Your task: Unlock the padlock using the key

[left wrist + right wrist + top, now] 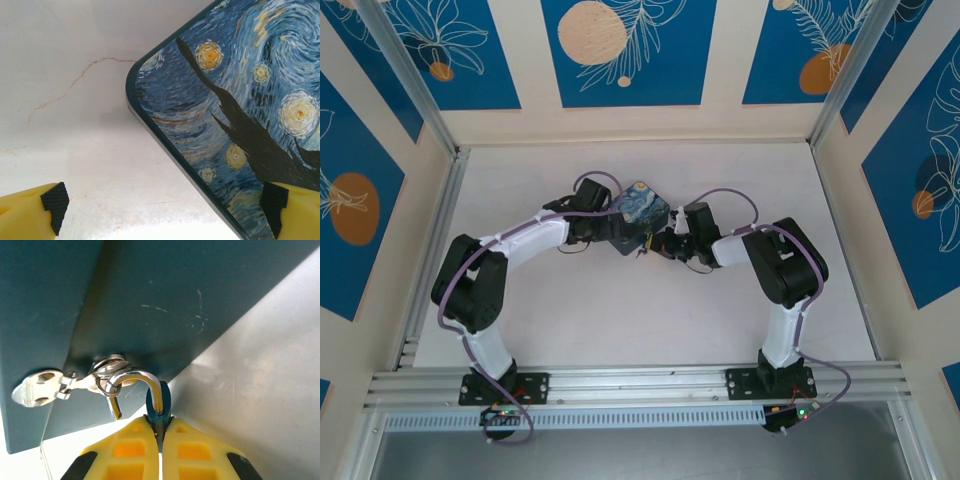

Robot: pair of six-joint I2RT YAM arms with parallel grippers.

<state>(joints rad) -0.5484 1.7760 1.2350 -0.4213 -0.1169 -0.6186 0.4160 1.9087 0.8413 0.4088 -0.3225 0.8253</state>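
1. One step in hand: the right gripper (160,432), fingers pressed shut on the padlock (159,402), pins its small blue-green body at lower centre of the right wrist view, close against the tin (150,300).
2. Shackle (137,377): its left end looks free of the body, though I cannot be sure from this angle.
3. The tin's metal hasp sits at left of centre, with the shackle through its loop.
4. Left gripper (165,205): fingers spread wide, holding nothing, straddling the tin's corner.
5. Next move, I'd judge: open the right gripper, as the padlock looks unlocked already.
6. Count: one padlock, one hasp, one tin, two grippers.
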